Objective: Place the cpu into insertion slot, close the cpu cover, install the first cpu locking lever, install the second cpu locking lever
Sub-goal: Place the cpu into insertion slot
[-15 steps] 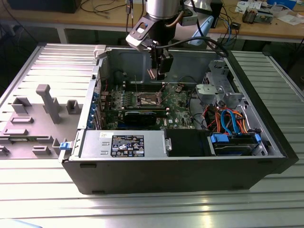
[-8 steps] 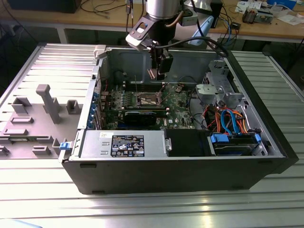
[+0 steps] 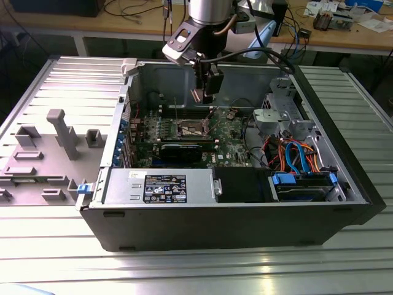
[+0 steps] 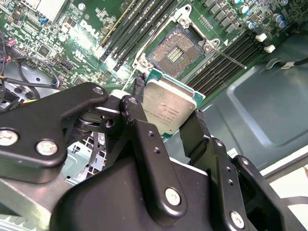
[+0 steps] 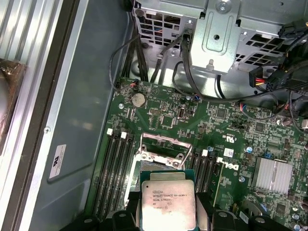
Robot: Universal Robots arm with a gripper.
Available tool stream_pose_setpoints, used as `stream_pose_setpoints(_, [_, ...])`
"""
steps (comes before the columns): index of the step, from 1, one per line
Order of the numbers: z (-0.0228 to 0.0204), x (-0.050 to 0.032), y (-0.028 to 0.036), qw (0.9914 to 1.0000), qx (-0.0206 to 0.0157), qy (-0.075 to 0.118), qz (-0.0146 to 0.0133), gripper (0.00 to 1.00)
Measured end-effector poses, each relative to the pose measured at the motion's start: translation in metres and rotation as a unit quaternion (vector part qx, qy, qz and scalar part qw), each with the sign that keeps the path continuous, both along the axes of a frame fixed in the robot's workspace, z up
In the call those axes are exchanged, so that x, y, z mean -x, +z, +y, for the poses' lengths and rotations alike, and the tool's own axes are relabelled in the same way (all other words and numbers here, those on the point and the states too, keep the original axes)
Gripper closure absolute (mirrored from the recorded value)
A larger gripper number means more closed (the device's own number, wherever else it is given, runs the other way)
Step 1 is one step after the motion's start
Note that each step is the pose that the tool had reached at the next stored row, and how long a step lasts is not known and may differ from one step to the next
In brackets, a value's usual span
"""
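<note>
arm [image 3: 209, 12] vertical, tool [image 4: 168, 102] tight on the cpu [image 4: 162, 109], above the insertion slot [image 4: 175, 50]

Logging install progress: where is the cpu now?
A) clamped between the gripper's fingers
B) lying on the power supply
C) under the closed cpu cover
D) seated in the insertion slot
A: the gripper clamps the cpu, clear of the bare insertion slot.

Silver-topped cpu [image 4: 168, 103] aloft, near the uncovered, empty insertion slot [image 4: 174, 52]
</note>
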State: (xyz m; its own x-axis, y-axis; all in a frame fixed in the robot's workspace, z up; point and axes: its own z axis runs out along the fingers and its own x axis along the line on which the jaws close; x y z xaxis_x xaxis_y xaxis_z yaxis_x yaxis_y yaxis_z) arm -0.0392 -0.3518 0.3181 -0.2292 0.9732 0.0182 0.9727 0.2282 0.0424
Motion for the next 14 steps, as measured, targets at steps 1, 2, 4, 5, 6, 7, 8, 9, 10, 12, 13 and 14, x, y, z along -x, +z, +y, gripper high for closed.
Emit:
stream_pose_setpoints(1, [0.0,0.0,0.0,1.0,0.0,0.0,0.0,0.45])
stream_pose_setpoints(2, [0.0,0.0,0.0,1.0,0.0,-0.001,0.0,0.45])
stream_pose_setpoints(4, [0.0,0.0,0.0,1.0,0.0,-0.002,0.0,0.45])
stream_pose_setpoints(5, [0.0,0.0,0.0,1.0,0.0,-0.002,0.0,0.45])
stream_pose_setpoints(6, [0.0,0.0,0.0,1.0,0.0,-0.003,0.0,0.45])
stream_pose_setpoints(7, [0.0,0.0,0.0,0.99999,0.0,-0.004,0.0,0.45])
stream_pose_setpoints(8, [0.0,0.0,0.0,0.99999,0.0,-0.005,0.0,0.45])
stream_pose_setpoints(9, [0.0,0.0,-0.0001,0.99998,0.0,-0.006,0.0,0.45])
stream_pose_setpoints(10, [0.0,0.0,-0.0001,0.99998,0.0,-0.006,0.0,0.45])
stream_pose_setpoints(12, [0.0,0.0,-0.0001,0.99997,0.0,-0.008,0.0,0.45])
stream_pose_setpoints(13, [0.0,0.0,-0.0001,0.99996,0.0,-0.008,0.0,0.45])
stream_pose_setpoints(14, [0.0,0.0,-0.0001,0.99996,0.0,-0.009,0.0,0.45])
